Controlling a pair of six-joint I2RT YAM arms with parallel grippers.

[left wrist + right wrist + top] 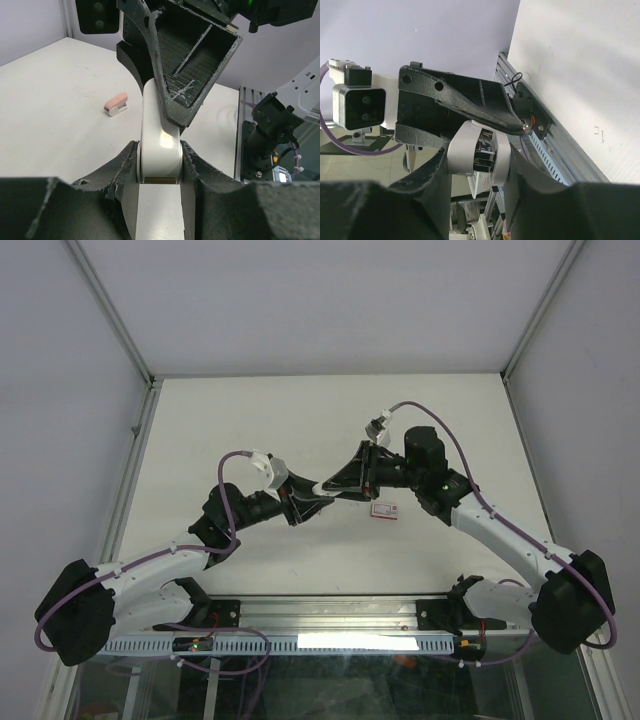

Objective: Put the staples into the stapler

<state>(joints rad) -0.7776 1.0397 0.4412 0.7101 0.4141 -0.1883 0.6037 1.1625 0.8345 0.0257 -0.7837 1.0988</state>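
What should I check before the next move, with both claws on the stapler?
1. Left claw clamped on the stapler: ok, fingers on both sides.
2. Right claw clamped on its other end: ok.
3. Stapler clear of the table: ok, it appears to be held in the air.
4. Staple channel open: cannot tell; only silvery metal shows at one end.
5. A claw free for loading: not ok; both are occupied.
6. Red-and-white box located: ok, on the table by the right arm.
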